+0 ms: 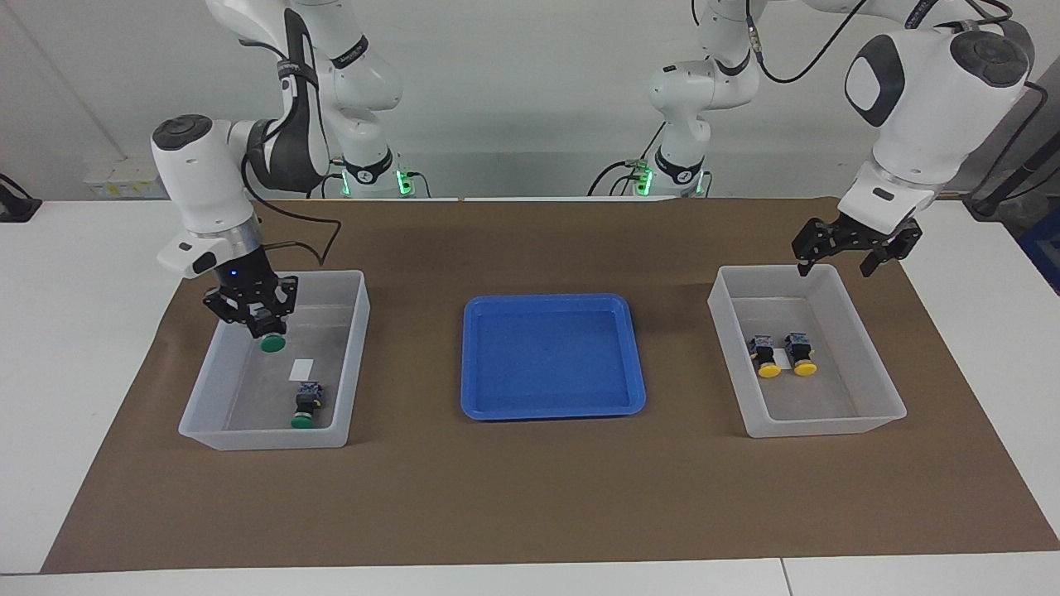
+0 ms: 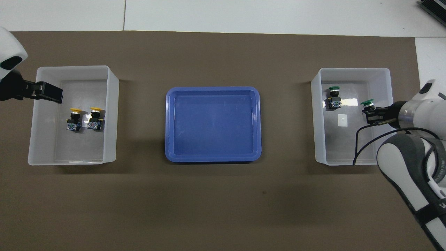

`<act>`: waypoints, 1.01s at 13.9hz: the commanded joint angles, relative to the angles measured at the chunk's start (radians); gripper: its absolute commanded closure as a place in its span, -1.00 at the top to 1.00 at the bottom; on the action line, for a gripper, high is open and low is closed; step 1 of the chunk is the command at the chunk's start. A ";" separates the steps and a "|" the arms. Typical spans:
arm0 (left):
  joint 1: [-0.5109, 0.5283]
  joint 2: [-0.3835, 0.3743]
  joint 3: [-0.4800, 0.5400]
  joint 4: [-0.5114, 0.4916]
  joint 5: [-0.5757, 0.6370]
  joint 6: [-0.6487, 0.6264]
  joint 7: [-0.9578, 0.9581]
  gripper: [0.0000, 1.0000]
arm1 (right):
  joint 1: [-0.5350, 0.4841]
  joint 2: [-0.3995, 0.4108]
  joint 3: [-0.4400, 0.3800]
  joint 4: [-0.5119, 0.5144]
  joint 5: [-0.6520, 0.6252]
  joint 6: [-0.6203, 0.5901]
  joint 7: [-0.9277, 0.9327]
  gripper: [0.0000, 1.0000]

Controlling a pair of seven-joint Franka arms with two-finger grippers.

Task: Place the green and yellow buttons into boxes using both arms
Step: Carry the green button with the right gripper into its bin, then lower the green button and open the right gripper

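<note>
On the brown-papered counter (image 1: 530, 497), the right gripper (image 1: 258, 321) hangs over the box (image 1: 352, 364) at the right arm's end, its fingers closed on a green button (image 1: 272, 343) whose cap points sideways, away from the robots. The facing view shows this button raised above the box floor; the overhead view shows only that it is over the box, near the outer wall. A second green button (image 1: 305, 406) lies on that box's floor, farther from the robots than the white label (image 1: 302, 368). The blue tray (image 1: 551, 389) sits mid-counter. In the other box (image 1: 820, 422) two yellow buttons (image 1: 782, 356) lie side by side; the left gripper (image 1: 853, 252) waits over its rim, fingers spread wide and holding nothing.
</note>
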 commanded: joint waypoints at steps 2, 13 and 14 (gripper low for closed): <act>0.005 -0.035 0.012 -0.045 -0.012 0.063 0.001 1.00 | -0.046 0.114 0.014 0.040 0.016 0.134 0.062 -1.00; 0.019 -0.035 0.015 -0.057 -0.162 0.098 -0.015 1.00 | 0.038 0.326 0.014 0.192 0.006 0.237 0.327 -1.00; 0.016 -0.035 0.015 -0.057 -0.156 0.095 -0.015 1.00 | 0.037 0.335 0.014 0.191 0.005 0.237 0.335 -1.00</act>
